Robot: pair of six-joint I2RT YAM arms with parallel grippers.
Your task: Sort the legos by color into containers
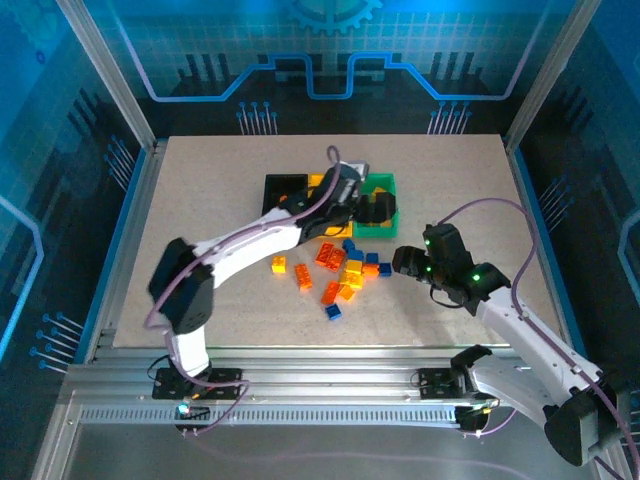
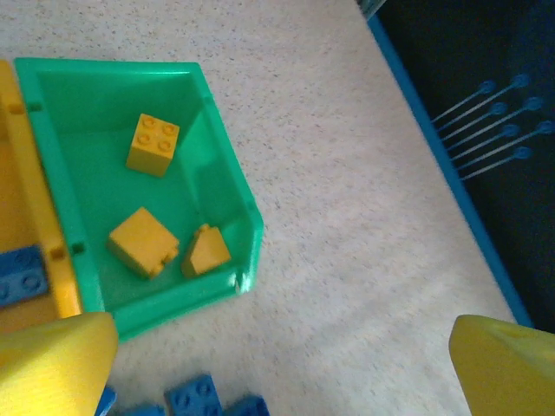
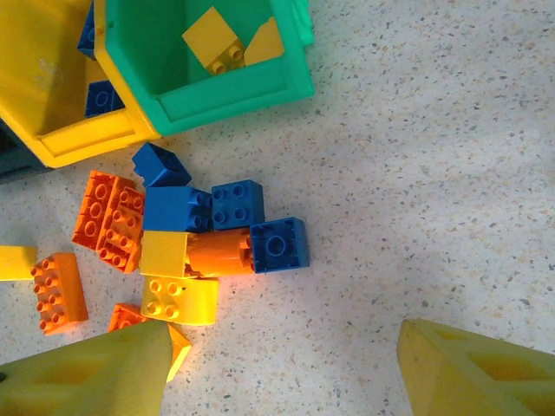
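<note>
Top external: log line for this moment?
left pincer open, by green bin | right pincer open, near loose legos | green bin holds three yellow legos

The green bin [image 2: 227,186] is smooth, faintly glossy, translucent plastic. The bricks [image 3: 236,204] are shiny hard plastic. The table [image 2: 347,217] looks matt, speckled and grainy. The frame rails [image 1: 320,395] along the bottom are brushed metal.

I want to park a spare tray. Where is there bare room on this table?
Bare tabletop lies right of the green bin and left of the black bin. The far strip behind them is free too. Crowded: just in front, where the legos pile.
</note>
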